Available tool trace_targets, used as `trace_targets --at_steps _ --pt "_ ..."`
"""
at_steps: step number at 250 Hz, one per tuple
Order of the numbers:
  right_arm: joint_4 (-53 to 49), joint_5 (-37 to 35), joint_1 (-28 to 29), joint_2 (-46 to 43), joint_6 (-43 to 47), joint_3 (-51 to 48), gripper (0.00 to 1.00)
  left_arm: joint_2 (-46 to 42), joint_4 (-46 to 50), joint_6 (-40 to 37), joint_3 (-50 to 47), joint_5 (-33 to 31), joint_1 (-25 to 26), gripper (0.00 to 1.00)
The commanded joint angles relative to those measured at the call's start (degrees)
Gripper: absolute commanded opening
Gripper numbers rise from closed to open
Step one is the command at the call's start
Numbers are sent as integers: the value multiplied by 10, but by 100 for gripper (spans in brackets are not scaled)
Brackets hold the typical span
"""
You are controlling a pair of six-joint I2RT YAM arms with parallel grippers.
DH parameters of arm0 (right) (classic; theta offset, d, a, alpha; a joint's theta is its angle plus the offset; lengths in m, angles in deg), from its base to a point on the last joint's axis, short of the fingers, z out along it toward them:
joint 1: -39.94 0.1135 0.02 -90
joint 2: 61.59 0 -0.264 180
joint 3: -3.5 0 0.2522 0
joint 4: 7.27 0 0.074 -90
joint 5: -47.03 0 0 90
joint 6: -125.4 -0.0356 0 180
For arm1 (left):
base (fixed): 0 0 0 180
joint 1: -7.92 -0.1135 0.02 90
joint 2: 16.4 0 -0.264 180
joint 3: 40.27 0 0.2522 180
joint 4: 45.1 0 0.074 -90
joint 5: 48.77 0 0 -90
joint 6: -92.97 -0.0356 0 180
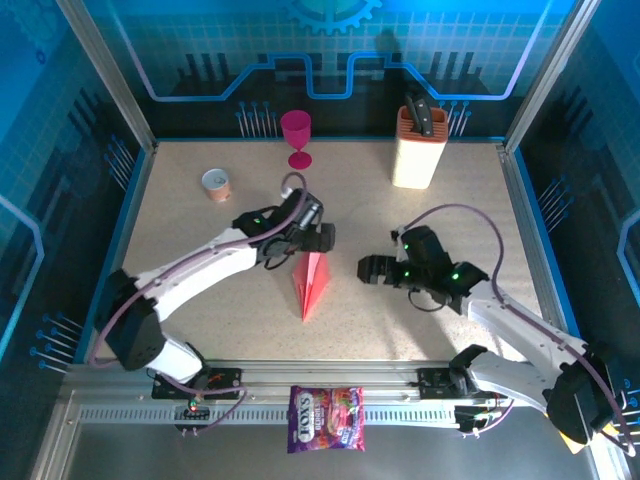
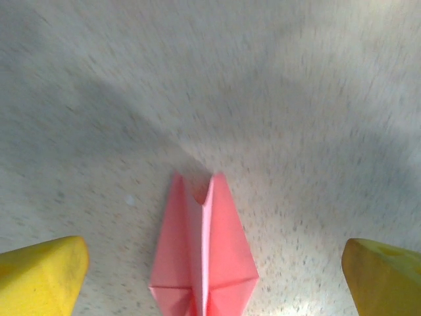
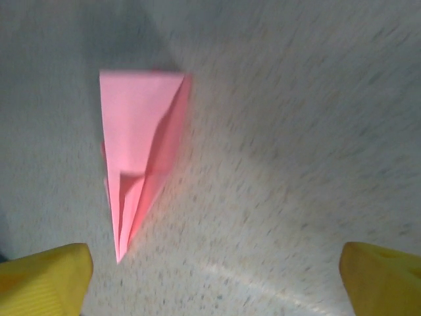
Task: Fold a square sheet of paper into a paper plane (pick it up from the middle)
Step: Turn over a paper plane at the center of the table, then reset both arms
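Paper plane (image 1: 311,283) apparently finished on the desk (image 1: 360,335); my left end effector (image 1: 322,238) and right end effector (image 1: 368,268) hung spread, withdrawal likely next.

Paper plane (image 2: 202,263) clipped at btm edge (table (image 2: 296,99) blurry).

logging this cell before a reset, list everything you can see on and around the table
plane: one, salmon pink, table centre, tip toward the near edge
goblet: one, magenta, far edge, upright
knife block: one, cream with orange top, far right, black handles in it
cup: one, orange-brown with white top, far left
candy bag: one, purple, on the front rail
yellow scrap: one, yellow, near right corner, mostly hidden
table: one, speckled beige
left arm: one, white and black, reaching to the plane's wide end
right arm: one, white and black, right of the plane
left fingers: two, yellow, open
right fingers: two, yellow, open
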Motion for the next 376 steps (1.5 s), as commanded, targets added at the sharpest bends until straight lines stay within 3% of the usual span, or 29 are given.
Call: trace_targets --at_steps 1,29,70,125,169,207,232,262,273,287,304,312,325,341,376 --pt "-86 -95 -49 -12 32 52 99 -47 41 -20 9 -78 -35 100" --pt "-84 -197 -97 -13 39 69 99 -105 8 -36 -18 -110 -85 100" --pt "13 -324 -162 0 64 39 99 -176 -91 -93 -94 -132 -178 100" --pt "147 -351 -208 98 168 31 99 -209 -364 -278 -273 -154 -269 100" --pt "268 -368 -208 163 262 -4 99 -160 -503 -286 -373 -114 -318 100" --pt "391 -340 -211 199 304 -67 99 -76 -636 -272 -433 -111 -318 100" --pt "513 -280 -211 216 342 -115 99 -31 -752 -290 -467 -106 -316 100" --pt "627 -242 -218 208 386 -163 99 0 -865 -308 -506 -52 -326 100" --pt "713 -218 -227 220 391 -198 99 23 -933 -316 -527 -27 -330 100" --pt "837 -190 -241 264 391 -239 99 19 -905 -306 -520 -7 -340 100" --pt "895 -171 -237 303 408 -248 99 44 -927 -299 -524 29 -353 100" --pt "871 -158 -237 300 408 -240 99 66 -959 -315 -520 33 -353 100" --pt "788 -134 -244 286 403 -211 99 43 -877 -295 -502 69 -367 100" --pt "736 -104 -267 292 386 -180 99 50 -883 -286 -497 117 -391 100" --pt "738 -102 -268 289 387 -183 99 49 -880 -286 -497 116 -391 100"
